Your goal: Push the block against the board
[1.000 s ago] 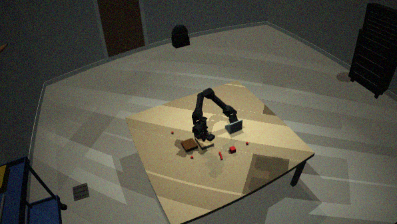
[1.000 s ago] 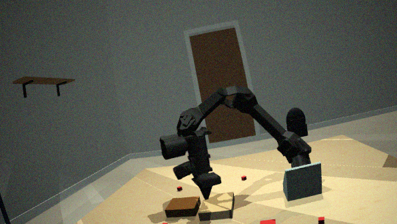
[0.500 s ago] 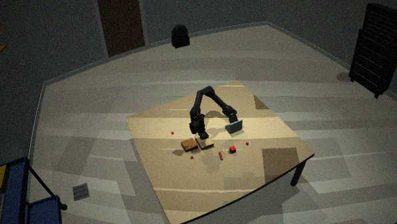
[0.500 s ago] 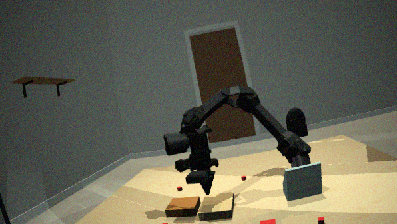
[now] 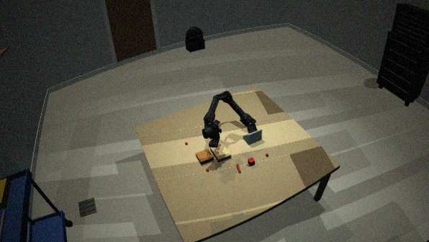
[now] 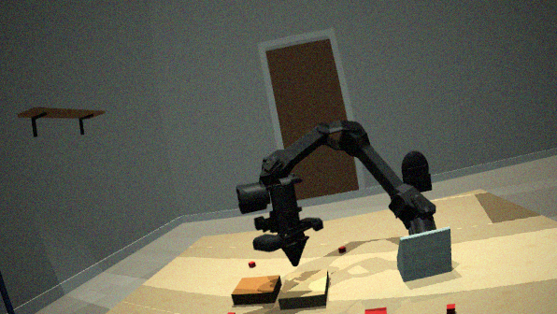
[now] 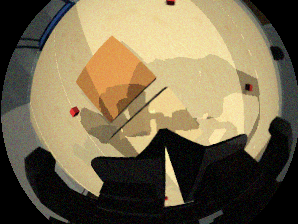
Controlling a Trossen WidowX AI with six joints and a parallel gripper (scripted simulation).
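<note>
I see the block (image 6: 257, 289), a flat orange-brown square, lying flat on the table near its middle. The board (image 6: 306, 290), a pale tan slab with dark sides, lies flat just to its right. From the exterior view one side of the block sits a narrow gap away from a side of the board; their near edges look roughly even, though I cannot tell exactly. In the wrist view the block (image 7: 115, 76) shows as a diamond with the board (image 7: 143, 115) along its lower right side.
</note>
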